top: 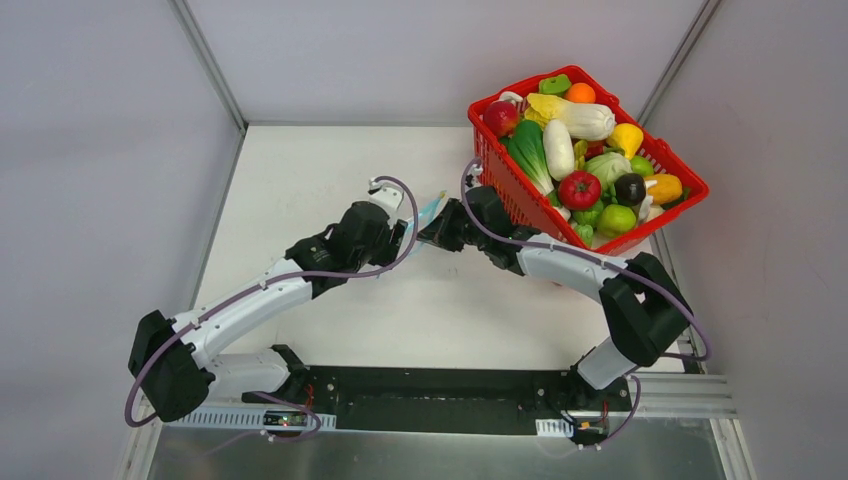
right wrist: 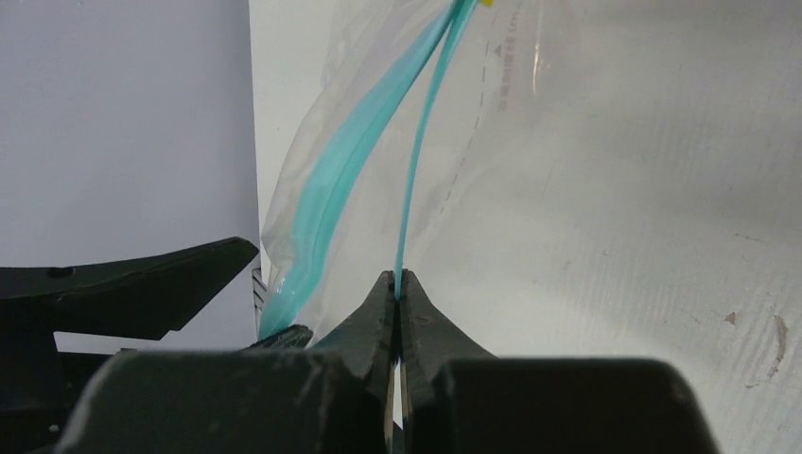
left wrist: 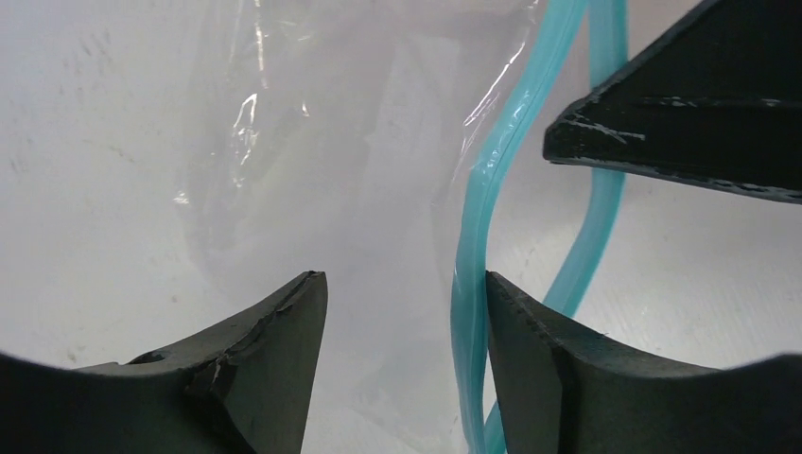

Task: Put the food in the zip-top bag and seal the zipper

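Wrist views show the right gripper (right wrist: 395,284) clamped on the bag's (right wrist: 530,142) zipper (right wrist: 416,170), and the left gripper's (left wrist: 407,284) jaws apart astride it. Overhead only: bag just left of the basket (top: 497,168) of food (top: 580,188); white table (top: 300,180), grey walls (top: 100,150).

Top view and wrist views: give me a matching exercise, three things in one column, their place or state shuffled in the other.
1 left gripper
2 right gripper
3 tomato

A in the red basket
B jaws shut on the zipper
C jaws apart, zip-top bag film between them

Pairs: 1-C, 2-B, 3-A
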Action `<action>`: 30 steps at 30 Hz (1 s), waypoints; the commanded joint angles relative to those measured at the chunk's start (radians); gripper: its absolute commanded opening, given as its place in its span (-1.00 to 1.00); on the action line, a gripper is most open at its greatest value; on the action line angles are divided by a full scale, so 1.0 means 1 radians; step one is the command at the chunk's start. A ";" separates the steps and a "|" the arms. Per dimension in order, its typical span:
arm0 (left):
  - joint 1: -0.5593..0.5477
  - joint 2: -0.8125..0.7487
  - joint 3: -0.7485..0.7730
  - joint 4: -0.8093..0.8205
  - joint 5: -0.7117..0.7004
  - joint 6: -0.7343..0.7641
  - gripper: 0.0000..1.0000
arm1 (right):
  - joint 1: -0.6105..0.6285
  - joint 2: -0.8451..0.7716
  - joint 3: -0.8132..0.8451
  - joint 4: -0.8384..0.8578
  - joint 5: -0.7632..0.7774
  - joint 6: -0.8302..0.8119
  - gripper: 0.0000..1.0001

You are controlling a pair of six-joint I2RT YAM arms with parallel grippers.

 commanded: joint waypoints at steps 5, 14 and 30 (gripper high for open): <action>-0.010 -0.034 0.044 0.005 -0.146 0.038 0.21 | 0.007 -0.079 0.040 -0.039 0.025 -0.081 -1.00; -0.010 0.008 0.045 0.034 -0.133 0.032 0.25 | 0.010 -0.081 0.035 -0.038 0.006 -0.090 -1.00; -0.049 0.125 0.068 0.086 0.014 0.096 0.35 | 0.008 -0.072 0.017 0.050 0.011 0.015 -1.00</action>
